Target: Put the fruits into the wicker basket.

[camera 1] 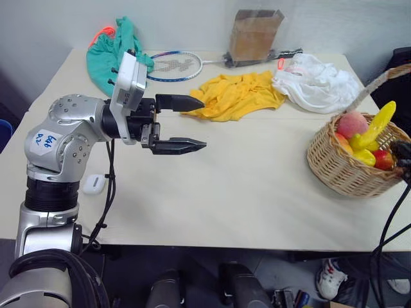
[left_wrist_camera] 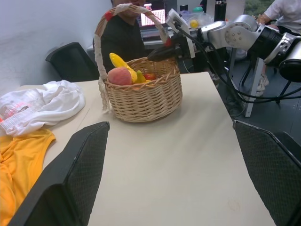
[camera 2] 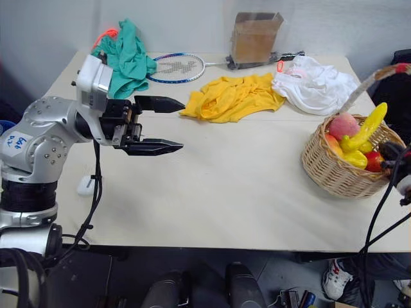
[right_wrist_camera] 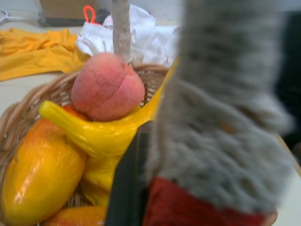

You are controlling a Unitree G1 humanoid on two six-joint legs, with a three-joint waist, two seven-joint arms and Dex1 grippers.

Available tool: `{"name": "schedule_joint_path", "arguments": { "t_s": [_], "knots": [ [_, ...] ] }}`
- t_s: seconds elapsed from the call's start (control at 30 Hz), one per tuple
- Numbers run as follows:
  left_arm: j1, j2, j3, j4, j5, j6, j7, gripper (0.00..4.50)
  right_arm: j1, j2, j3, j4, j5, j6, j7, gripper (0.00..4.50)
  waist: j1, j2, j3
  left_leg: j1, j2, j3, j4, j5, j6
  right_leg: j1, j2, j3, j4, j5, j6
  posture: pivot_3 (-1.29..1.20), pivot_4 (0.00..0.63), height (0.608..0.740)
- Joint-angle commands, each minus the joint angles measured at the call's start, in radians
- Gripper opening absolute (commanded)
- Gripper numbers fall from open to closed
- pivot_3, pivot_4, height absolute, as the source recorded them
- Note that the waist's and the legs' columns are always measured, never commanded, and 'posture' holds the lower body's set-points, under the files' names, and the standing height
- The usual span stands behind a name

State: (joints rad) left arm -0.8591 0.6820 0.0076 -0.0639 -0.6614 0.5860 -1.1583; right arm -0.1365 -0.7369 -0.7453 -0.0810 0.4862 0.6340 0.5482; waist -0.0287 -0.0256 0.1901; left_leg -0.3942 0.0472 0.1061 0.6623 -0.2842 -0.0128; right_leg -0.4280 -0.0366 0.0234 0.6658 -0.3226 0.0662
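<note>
Table (camera 1: pixel 244 192): pale beige top, matte, set against a light wall. Near half mostly bare; clutter sits along the far edge.

Far edge, from the robot's left to its right: teal cloth (camera 1: pixel 109 54), badminton racket (camera 1: pixel 176 65), yellow shirt (camera 1: pixel 234 95), brown cardboard box (camera 1: pixel 255 35), white cloth (camera 1: pixel 314 83). A small white earbud case (camera 1: pixel 94 184) lies near the left edge, beside the left arm.

Wicker basket (camera 1: pixel 340 168) stands at the table's right edge, upright, handle (left_wrist_camera: pixel 101 56) arched over it. Both fruits are inside: banana (camera 1: pixel 379 122) sticks up over the rim, peach (camera 1: pixel 352 123) rests against it on top of other fruit, among it a large orange-yellow piece (right_wrist_camera: pixel 40 176).

Left gripper (camera 1: pixel 187 124) is held above the table on the left, pointing across toward the basket, well apart from it; jaws spread wide, nothing between them.

Right gripper (left_wrist_camera: pixel 162 51) is at the basket's far rim in the left wrist view, close to the handle. Whether its jaws are spread or together, I cannot tell; nothing is seen held.

Room: dark chair (left_wrist_camera: pixel 73 61) and a seated person (left_wrist_camera: pixel 124 35) in a dark top beyond the basket, a lit screen (left_wrist_camera: pixel 153 16) behind. A person's white shoe (camera 1: pixel 331 279) on the floor under the table's right side.
</note>
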Motion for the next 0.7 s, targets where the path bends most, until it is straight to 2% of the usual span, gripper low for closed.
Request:
{"name": "schedule_joint_path", "arguments": {
  "t_s": [0.03, 0.27, 0.3, 0.4, 0.5, 0.6, 0.7],
  "knots": [
    [-0.021, -0.002, 0.008, -0.008, -0.004, -0.004, -0.02, 4.42, 0.081, -0.015, -0.081, -0.135, 0.049, 0.027, 0.01, 1.95, 0.001, 0.0, 0.0, 0.0, 0.0, 0.0, 0.0, 0.0, 0.0, 0.0, 0.001, 0.001, 0.0, 0.0, 0.0, 0.0, 0.15, 0.74],
    [-0.032, -0.021, 0.002, 0.05, 0.011, -0.013, -0.041, 4.42, 0.314, -0.056, -0.257, -0.301, 0.163, 0.134, 0.105, 4.3, 0.002, 0.0, 0.0, 0.004, 0.0, 0.004, -0.001, -0.001, 0.0, 0.002, 0.007, 0.006, -0.001, 0.0, 0.002, 0.0, 0.15, 0.74],
    [-0.036, -0.021, 0.0, 0.066, 0.014, -0.018, -0.053, 4.42, 0.368, -0.071, -0.314, -0.328, 0.197, 0.159, 0.157, 4.45, 0.001, 0.0, 0.0, 0.005, 0.0, 0.005, -0.001, -0.001, 0.001, 0.003, 0.007, 0.007, -0.002, 0.001, 0.003, 0.0, 0.15, 0.74],
    [-0.051, -0.022, -0.006, 0.112, 0.024, -0.033, -0.086, 4.42, 0.53, -0.138, -0.495, -0.351, 0.275, 0.236, 0.329, 4.45, 0.002, 0.001, 0.0, 0.006, 0.0, 0.006, -0.002, -0.002, 0.001, 0.003, 0.009, 0.009, -0.002, 0.001, 0.003, 0.0, 0.15, 0.74],
    [-0.057, -0.007, -0.001, 0.145, 0.026, -0.039, -0.135, 4.42, 0.676, -0.228, -0.724, -0.273, 0.336, 0.331, 0.492, 4.45, 0.0, 0.0, 0.0, 0.007, 0.0, 0.007, -0.003, -0.002, 0.001, 0.004, 0.01, 0.01, -0.004, 0.001, 0.003, 0.0, 0.15, 0.74],
    [-0.062, 0.005, 0.008, 0.165, 0.02, -0.035, -0.168, 4.42, 0.773, -0.264, -0.836, -0.203, 0.351, 0.359, 0.591, 4.45, -0.002, -0.003, 0.0, 0.009, 0.001, 0.008, -0.005, -0.002, 0.002, 0.006, 0.01, 0.011, -0.006, 0.001, 0.004, 0.0, 0.15, 0.74],
    [-0.062, 0.011, 0.012, 0.171, 0.022, -0.037, -0.187, 4.42, 0.799, -0.278, -0.844, -0.185, 0.349, 0.358, 0.613, 4.45, -0.002, -0.006, -0.001, 0.01, 0.002, 0.007, -0.005, -0.003, 0.002, 0.007, 0.009, 0.011, -0.007, 0.001, 0.003, 0.0, 0.15, 0.74]
  ]
}}
